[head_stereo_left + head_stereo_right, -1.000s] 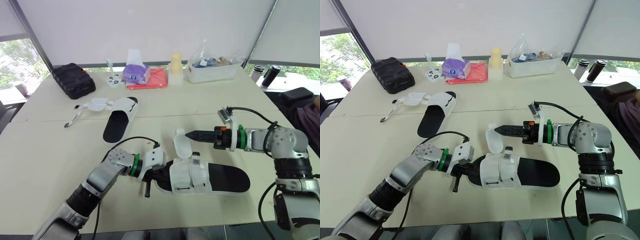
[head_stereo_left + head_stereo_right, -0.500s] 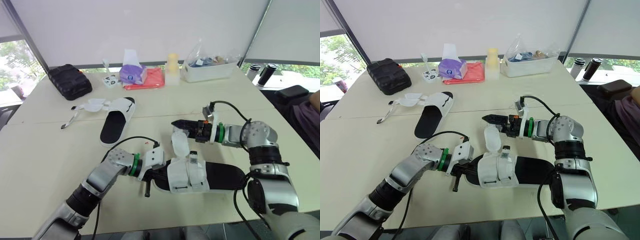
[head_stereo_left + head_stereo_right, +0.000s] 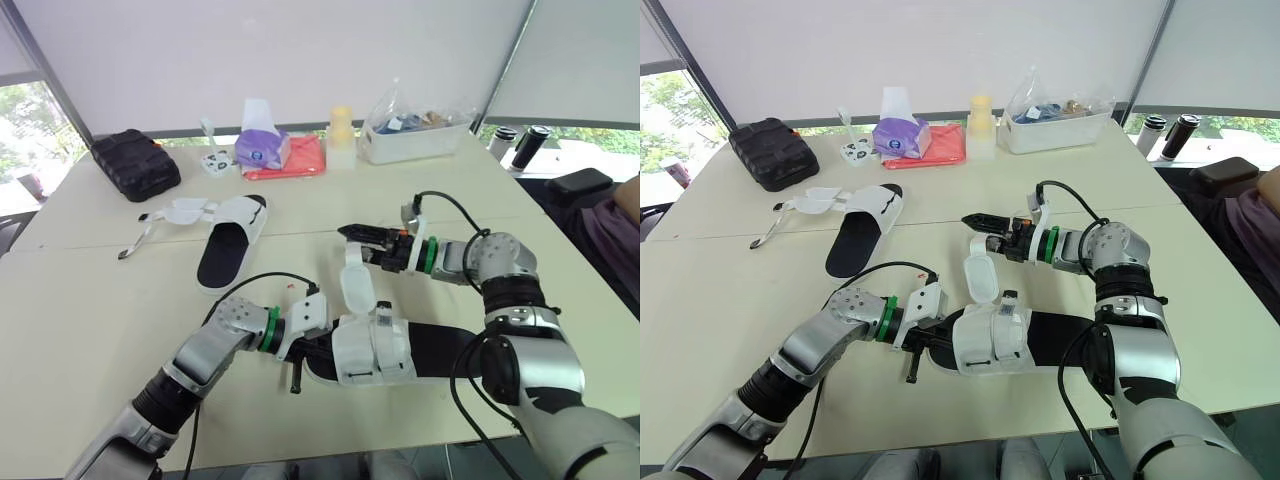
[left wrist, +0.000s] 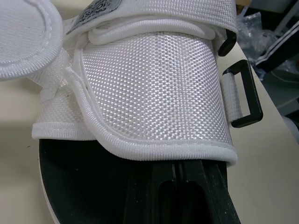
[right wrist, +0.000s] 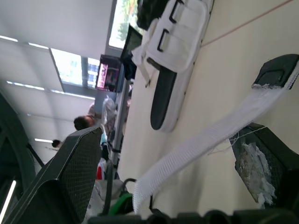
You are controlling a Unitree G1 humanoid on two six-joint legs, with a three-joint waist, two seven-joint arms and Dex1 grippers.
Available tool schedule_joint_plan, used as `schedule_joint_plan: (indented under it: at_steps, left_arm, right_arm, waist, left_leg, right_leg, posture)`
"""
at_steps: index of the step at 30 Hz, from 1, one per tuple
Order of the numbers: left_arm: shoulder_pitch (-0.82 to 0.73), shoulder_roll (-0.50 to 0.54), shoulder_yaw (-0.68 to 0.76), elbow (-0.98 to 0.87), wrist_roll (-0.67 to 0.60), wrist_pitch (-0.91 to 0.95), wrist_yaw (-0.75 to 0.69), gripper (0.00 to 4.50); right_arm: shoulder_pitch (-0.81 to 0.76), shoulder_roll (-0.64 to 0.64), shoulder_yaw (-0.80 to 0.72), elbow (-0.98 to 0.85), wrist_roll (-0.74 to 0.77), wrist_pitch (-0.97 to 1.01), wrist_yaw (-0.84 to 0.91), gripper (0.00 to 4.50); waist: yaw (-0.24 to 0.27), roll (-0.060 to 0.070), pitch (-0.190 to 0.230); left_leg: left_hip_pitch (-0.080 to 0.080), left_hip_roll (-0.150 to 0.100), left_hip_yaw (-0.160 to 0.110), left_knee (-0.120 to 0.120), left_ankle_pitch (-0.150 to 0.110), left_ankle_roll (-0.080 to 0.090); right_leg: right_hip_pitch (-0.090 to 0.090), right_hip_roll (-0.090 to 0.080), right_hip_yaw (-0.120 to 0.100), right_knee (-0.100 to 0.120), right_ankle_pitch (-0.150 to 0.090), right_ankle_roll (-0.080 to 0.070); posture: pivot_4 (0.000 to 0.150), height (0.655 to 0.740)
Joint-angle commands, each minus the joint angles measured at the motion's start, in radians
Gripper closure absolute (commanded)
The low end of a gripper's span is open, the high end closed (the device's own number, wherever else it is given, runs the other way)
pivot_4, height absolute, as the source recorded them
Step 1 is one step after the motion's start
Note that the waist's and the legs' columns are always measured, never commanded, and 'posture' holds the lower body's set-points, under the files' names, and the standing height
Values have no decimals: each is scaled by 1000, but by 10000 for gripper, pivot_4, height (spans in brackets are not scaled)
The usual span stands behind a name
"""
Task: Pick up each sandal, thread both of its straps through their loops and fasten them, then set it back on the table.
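The near sandal (image 3: 445,352) lies in front of me, black footbed and white upper (image 4: 149,88), with one wide flap (image 3: 355,285) standing up unfastened. My left gripper (image 3: 308,352) is shut on its toe end, fingers (image 4: 187,186) reaching under the upper beside a black loop (image 4: 243,93). My right gripper (image 3: 345,232) hovers open just behind and above the flap. A white woven strap (image 5: 205,149) with a black end crosses between its fingers (image 5: 74,177). The far sandal (image 3: 228,240) rests at the left with its straps (image 3: 185,210) splayed loose.
Along the back edge stand a black case (image 3: 135,162), a tissue pack (image 3: 262,148) on a red cloth (image 3: 305,160), a yellow cup (image 3: 342,135) and a clear bin (image 3: 415,135). Two dark bottles (image 3: 520,145) and a person (image 3: 622,215) are at the right.
My right gripper has moved left and away from me, from beside the raised flap to behind and above it. The left gripper and near sandal stayed put. The camera shifted slightly.
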Motion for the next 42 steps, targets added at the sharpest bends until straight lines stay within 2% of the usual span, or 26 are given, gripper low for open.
schedule_joint_plan:
  at_steps: [1, 2, 9, 10, 12, 17, 20, 24, 27, 29, 31, 38, 40, 42]
  left_arm:
    - [16, 5, -11, 1, 24, 12, 18, 45000]
    - [18, 5, -12, -1, 24, 13, 20, 45000]
    - [17, 4, -17, -2, 24, 12, 21, 45000]
    - [17, 4, -17, -1, 24, 11, 21, 45000]
    - [16, 6, -16, -1, 23, 10, 19, 45000]
    - [17, 6, -14, 4, 20, 7, 16, 45000]
    - [21, 8, -15, 9, 18, 4, 11, 45000]
    - [24, 7, -12, 15, 16, 2, 11, 45000]
    - [23, 6, -10, 23, 15, 0, 9, 45000]
    - [21, 7, -9, 28, 16, -4, 4, 45000]
    - [19, 9, -10, 34, 17, -9, -2, 45000]
    - [3, -1, -22, 59, 27, -24, -17, 45000]
    - [-2, -2, -24, 65, 28, -28, -21, 45000]
    - [-5, -4, -24, 70, 29, -30, -23, 45000]
  right_arm:
    - [-14, 2, -1, -23, -25, -48, 22, 5317]
    - [-16, 4, -6, -23, -27, -59, 25, 7673]
    - [-37, 10, -17, -30, -50, -122, 22, 43403]
    - [-34, 5, -12, -49, -52, -129, 34, 44316]
    - [-16, -13, 14, -124, -62, -160, 70, 44316]
    - [90, -54, 62, -423, -122, -395, 129, 44316]
    - [209, -80, 97, -661, -243, -702, 145, 44316]
    - [364, -141, 162, -813, -425, -1073, 181, 44316]
    - [474, -169, 164, -858, -524, -1366, 183, 44316]
    - [555, -216, 189, -873, -608, -1651, 224, 44316]
    - [604, -255, 215, -875, -650, -1856, 253, 44316]
    - [629, -346, 295, -747, -736, -2387, 239, 44316]
    - [614, -362, 321, -720, -768, -2435, 222, 39230]
    - [603, -372, 333, -702, -795, -2444, 199, 31443]
  waist:
    - [-3, 0, 0]
    - [-6, 0, 0]
    - [-12, 0, 0]
    - [-12, 0, 0]
    - [-12, 0, 0]
    - [-10, 0, 0]
    - [-9, 0, 0]
    - [-11, 0, 0]
    - [-9, 0, 0]
    - [-9, 0, 0]
    - [-10, 0, 0]
    - [-12, 0, 0]
    - [-12, 0, 0]
    - [-11, 0, 0]
  left_leg:
    - [0, 0, 0, 0, 0, 0]
    - [0, 0, 0, 0, 0, 0]
    - [0, 0, 0, 0, 0, 0]
    - [0, 0, 0, 0, 0, 0]
    - [0, 0, 0, 0, 0, -1]
    - [-3, 0, 0, 0, 0, -1]
    - [-3, 0, 0, 0, 0, -1]
    - [-5, 0, 0, 1, 1, -2]
    - [-5, 0, 0, 1, 1, -2]
    - [-5, 0, 0, 1, 1, -2]
    - [-4, 0, 0, 1, 1, -2]
    - [9, 1, 2, 0, -1, 2]
    - [9, 1, 2, 0, -1, 3]
    - [9, 1, 2, 0, -1, 2]
  right_leg:
    - [0, 0, 0, 0, 0, 0]
    - [0, 0, 0, 0, 0, 0]
    - [-1, 0, 0, 0, 0, 0]
    - [-1, 0, 0, 0, 0, 0]
    - [-1, 0, 0, 0, 0, 0]
    - [-3, 0, 0, 0, 0, 0]
    - [-3, 0, 0, 1, 0, 0]
    - [-5, 0, 0, 1, 0, 0]
    - [-5, 0, 0, 1, 0, 0]
    - [-5, 0, 0, 1, 0, 0]
    - [-4, 1, 0, 1, 0, 0]
    - [8, 2, 1, 1, 0, 0]
    - [8, 2, 1, 1, 0, 0]
    - [8, 3, 2, 1, 0, 0]
  posture:
    - [1500, 7400]
    - [1500, 7400]
    - [1500, 7400]
    - [1500, 7400]
    - [1500, 7400]
    - [1500, 7400]
    - [1500, 7400]
    - [1500, 7400]
    - [1500, 7400]
    - [1500, 7400]
    - [1500, 7400]
    - [1500, 7400]
    - [1500, 7400]
    - [1500, 7400]
